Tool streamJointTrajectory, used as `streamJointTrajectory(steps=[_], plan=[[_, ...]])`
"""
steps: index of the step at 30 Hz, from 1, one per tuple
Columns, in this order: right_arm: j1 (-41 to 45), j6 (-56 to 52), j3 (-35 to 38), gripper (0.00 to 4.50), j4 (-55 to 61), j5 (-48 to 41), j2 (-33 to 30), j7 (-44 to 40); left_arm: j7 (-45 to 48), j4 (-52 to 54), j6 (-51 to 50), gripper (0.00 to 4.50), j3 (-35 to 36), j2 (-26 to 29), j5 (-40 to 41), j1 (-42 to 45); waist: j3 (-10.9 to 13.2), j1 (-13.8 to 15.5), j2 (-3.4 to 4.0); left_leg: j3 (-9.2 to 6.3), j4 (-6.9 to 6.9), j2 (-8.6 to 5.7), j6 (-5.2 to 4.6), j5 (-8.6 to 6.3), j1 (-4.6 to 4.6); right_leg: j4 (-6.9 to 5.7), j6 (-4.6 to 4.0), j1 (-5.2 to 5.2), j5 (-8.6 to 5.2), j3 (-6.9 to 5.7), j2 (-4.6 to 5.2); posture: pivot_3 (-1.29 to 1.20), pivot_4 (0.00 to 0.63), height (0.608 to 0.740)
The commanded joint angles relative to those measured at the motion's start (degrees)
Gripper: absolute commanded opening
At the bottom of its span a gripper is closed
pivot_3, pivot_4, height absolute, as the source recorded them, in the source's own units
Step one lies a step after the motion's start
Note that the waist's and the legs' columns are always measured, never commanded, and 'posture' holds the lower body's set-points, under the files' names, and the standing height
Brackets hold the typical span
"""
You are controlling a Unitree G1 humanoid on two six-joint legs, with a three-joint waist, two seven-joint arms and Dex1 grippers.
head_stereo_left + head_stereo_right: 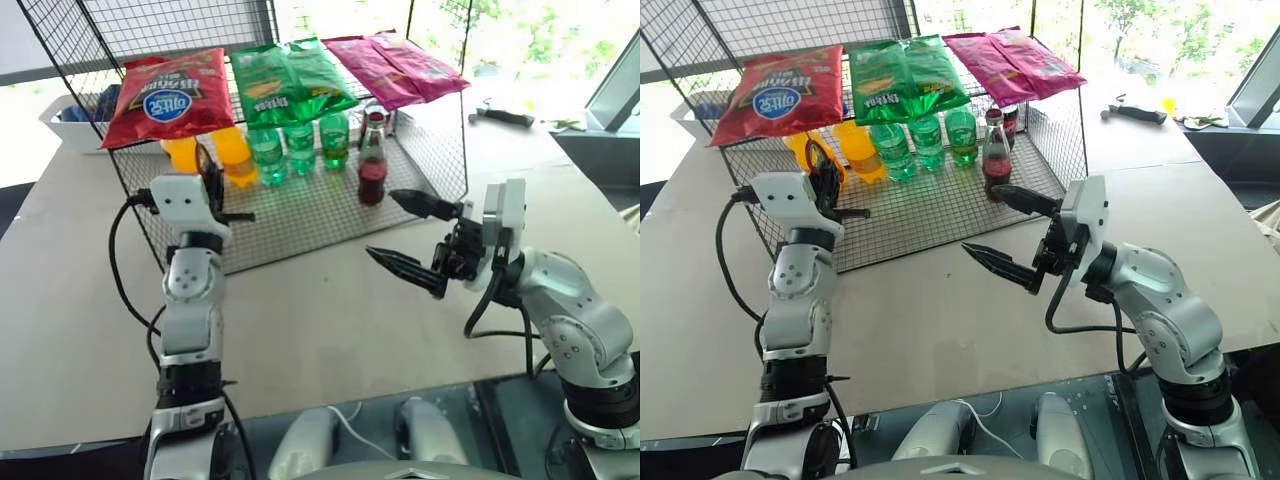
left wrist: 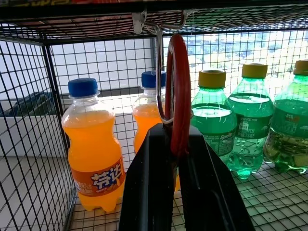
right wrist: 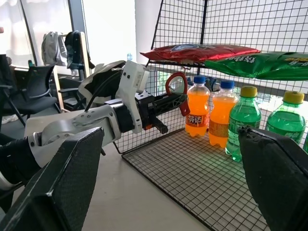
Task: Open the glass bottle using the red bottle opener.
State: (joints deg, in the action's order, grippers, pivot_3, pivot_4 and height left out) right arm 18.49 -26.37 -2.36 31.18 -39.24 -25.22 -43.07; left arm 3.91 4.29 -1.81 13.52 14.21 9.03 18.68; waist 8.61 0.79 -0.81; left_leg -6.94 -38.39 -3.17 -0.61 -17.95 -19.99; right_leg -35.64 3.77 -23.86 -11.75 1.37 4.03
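The left pincer (image 2: pixel 179 159) is clamped on the red bottle opener (image 3: pixel 177 89), whose ring hangs upright on a hook (image 2: pixel 161 67) under the wire rack's (image 1: pixel 300 225) top shelf. The glass bottle (image 1: pixel 372 160) stands upright at the rack's right front, nearer the right pincer (image 1: pixel 415 235), whose fingers are held apart. Bare tabletop (image 1: pixel 330 330) lies in front.

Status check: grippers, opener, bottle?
Left gripper shut on red bottle opener, still on its hook. Right gripper open, empty. Glass bottle capped, on rack.
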Motion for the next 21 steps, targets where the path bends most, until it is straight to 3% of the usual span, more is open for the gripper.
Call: streamJointTrajectory(steps=[1,8,12,21], plan=[[0.02,1.43,0.08,4.5,0.91,0.15,0.29,-0.2,3.79,4.97,-0.67,0.05,-1.53,-0.44,3.28,-1.16,0.0,-0.03,0.0,0.01,0.0,0.0,0.0,0.0,0.0,0.0,0.0,0.0,0.0,0.01,0.0,0.0,0.15,0.74],[-0.24,2.17,0.13,4.5,0.49,1.08,0.91,-0.12,7.74,7.65,-3.39,0.05,-3.41,-1.81,6.92,-4.12,0.0,-0.14,0.0,0.01,0.0,0.0,0.0,0.0,0.0,-0.01,0.0,0.0,0.0,0.01,-0.01,0.0,0.15,0.74],[-0.92,1.04,0.28,4.5,-0.29,1.54,0.73,0.98,15.02,9.92,-11.47,0.05,-6.19,-3.48,17.51,-5.14,0.0,0.02,0.0,0.01,0.0,0.0,0.0,0.0,0.0,0.0,0.0,0.01,0.0,0.01,-0.02,0.0,0.15,0.74],[-0.29,-20.9,-0.7,4.5,-0.62,-5.0,-6.88,6.01,32.89,14.89,-34.34,0.05,-13.01,-1.06,42.71,-5.87,0.02,-0.23,0.02,0.03,0.0,-0.01,-0.01,0.0,0.0,0.0,-0.01,0.02,-0.01,0.01,-0.05,0.0,0.15,0.74]])
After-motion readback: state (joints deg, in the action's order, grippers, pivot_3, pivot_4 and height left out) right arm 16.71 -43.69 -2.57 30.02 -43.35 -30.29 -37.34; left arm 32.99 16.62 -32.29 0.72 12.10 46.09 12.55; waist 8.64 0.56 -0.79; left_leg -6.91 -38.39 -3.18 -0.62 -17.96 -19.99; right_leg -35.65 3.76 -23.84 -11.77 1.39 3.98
